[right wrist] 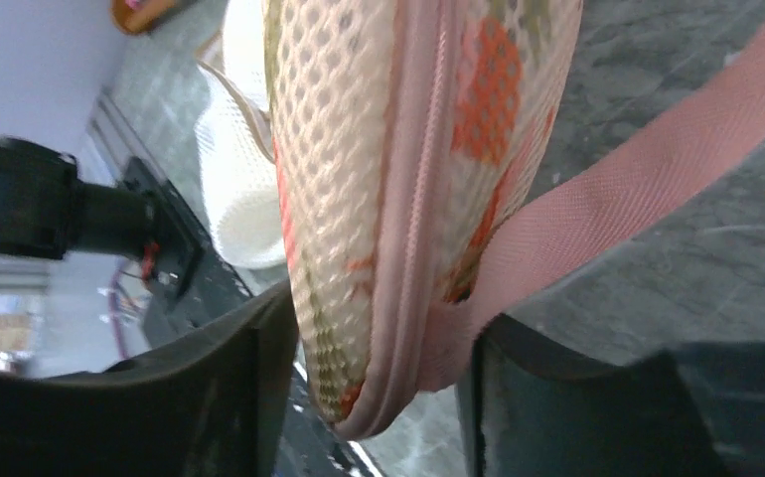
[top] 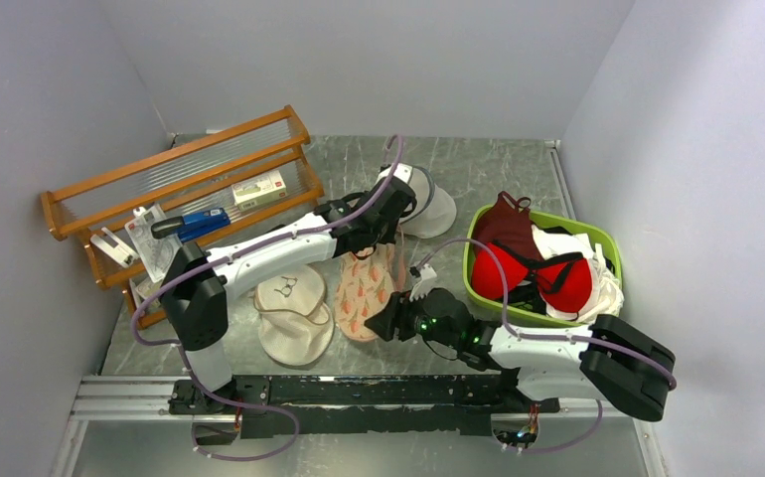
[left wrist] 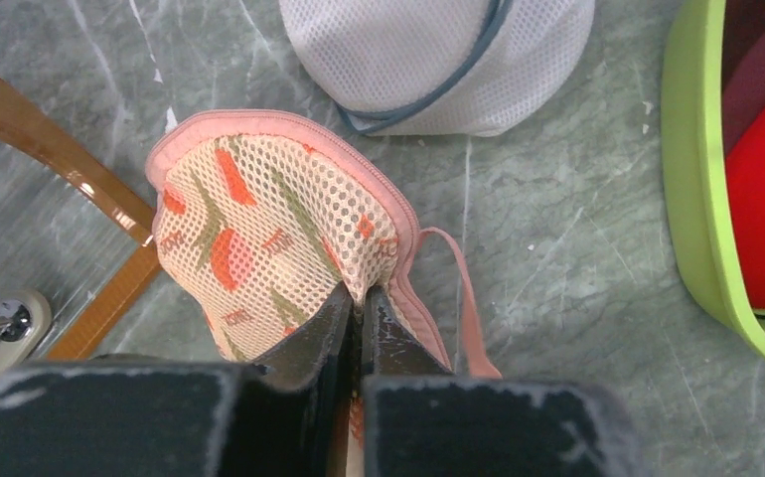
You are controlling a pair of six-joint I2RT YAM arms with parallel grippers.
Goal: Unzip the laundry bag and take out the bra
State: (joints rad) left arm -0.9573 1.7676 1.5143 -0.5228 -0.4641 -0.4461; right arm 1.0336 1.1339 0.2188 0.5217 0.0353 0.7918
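Overhead: laundry bag [top: 367, 286] mid-tabletop, long axis running from near edge to far edge. My left wrist view shows the left gripper [left wrist: 362, 295] clamped tight on its far-end mesh. Only my right wrist view shows the right gripper [right wrist: 379, 328], jaws half-spread, astride the near-end zipper rim [right wrist: 423, 199] and loop handle [right wrist: 607, 179]; whether it grips, I cannot tell.

Grey marbled tabletop [top: 478, 169], pale walls [top: 359, 60]

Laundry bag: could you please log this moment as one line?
left claw: shut on laundry bag rim | right claw: straddles bag's other end, grip unclear | zipper: closed
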